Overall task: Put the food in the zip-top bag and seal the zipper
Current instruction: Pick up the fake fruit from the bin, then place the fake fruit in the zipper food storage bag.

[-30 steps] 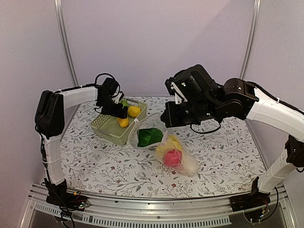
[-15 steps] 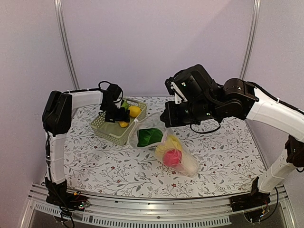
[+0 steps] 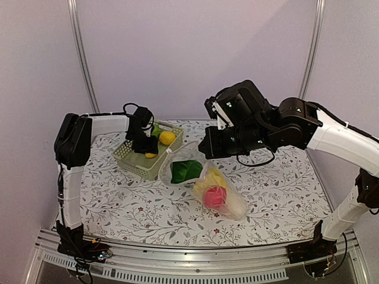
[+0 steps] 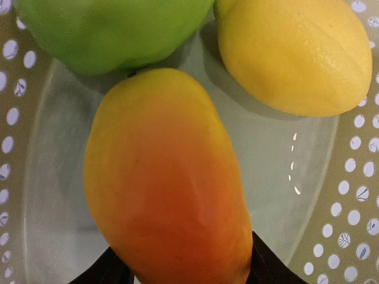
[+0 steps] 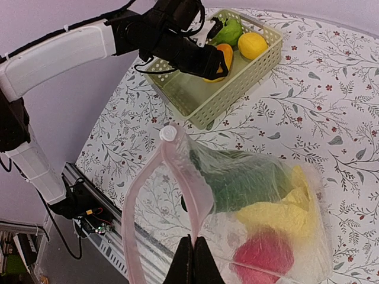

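At the left, one pale green basket (image 5: 237, 97) stands on the table (image 3: 148, 207) and holds three fruits: a green apple (image 4: 106, 29), a lemon (image 4: 296, 53) and an orange-yellow mango (image 4: 169, 183). The left gripper (image 5: 212, 61) reaches into it, and its two fingers (image 4: 109, 272) lie close along either side of the mango. I cannot tell whether they press it. Just right of the basket one clear bag (image 5: 195, 151) hangs from the right gripper, mouth toward the basket, with three foods inside: a dark green vegetable (image 5: 243, 183) nearest the mouth, then a yellow cabbage (image 5: 278, 216) and a red fruit (image 5: 266, 251) deeper in. The zipper (image 5: 188, 195) loops open, with its one white slider (image 5: 168, 133) at the top of the loop. The right gripper (image 5: 192, 257) is pressed together, pinching the zipper and holding the mouth raised.
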{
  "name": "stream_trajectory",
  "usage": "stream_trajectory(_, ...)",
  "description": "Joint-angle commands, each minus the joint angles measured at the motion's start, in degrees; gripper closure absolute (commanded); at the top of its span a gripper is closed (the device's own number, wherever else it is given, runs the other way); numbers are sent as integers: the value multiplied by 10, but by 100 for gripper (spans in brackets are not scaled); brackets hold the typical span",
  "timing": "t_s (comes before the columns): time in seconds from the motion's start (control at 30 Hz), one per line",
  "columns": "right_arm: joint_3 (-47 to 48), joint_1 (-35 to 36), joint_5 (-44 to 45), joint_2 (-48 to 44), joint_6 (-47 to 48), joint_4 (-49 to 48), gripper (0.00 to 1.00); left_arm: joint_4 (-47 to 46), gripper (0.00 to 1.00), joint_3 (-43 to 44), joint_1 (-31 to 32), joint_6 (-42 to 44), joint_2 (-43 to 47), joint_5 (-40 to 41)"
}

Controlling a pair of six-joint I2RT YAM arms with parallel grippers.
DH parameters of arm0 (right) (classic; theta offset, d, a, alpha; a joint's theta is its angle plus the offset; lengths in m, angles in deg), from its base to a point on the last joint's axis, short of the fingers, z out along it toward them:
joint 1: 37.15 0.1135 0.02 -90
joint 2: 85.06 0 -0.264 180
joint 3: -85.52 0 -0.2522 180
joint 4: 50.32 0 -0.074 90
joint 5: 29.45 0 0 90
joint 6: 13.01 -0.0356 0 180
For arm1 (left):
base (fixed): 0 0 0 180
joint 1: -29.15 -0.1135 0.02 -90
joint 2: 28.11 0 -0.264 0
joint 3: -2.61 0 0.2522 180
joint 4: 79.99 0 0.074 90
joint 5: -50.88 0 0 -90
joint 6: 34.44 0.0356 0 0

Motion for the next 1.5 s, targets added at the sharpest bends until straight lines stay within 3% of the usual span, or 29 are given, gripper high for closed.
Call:
stream_trajectory(0.0, 0, 1, -4, -12, -4, -19, 100, -34, 47, -46, -2, 8, 76, 38)
stream_trajectory(0.37, -1, 2, -1, -11, 0, -19, 100, -168, 48, -286, 15, 3, 430, 38)
stream_trajectory(0.57, 3, 1, 4, -13, 7, -19, 100, -174, 49, -375, 81, -5, 640, -97)
stream_trajectory(0.7, 13, 1, 2, -8, 15, -18, 100, -188, 48, -395, 137, -23, 719, -219)
stream_trajectory(0.9, 34, 2, -13, 10, 22, -17, 100, -192, 49, -394, 209, -48, 740, -273)
stream_trajectory(1.2, 33, 2, -21, 10, 30, -16, 100, -61, 50, -332, 297, -32, 658, -266)
stream_trajectory(1.47, 33, 3, -48, 16, 45, -18, 100, 63, 50, -238, 314, 11, 565, -292)
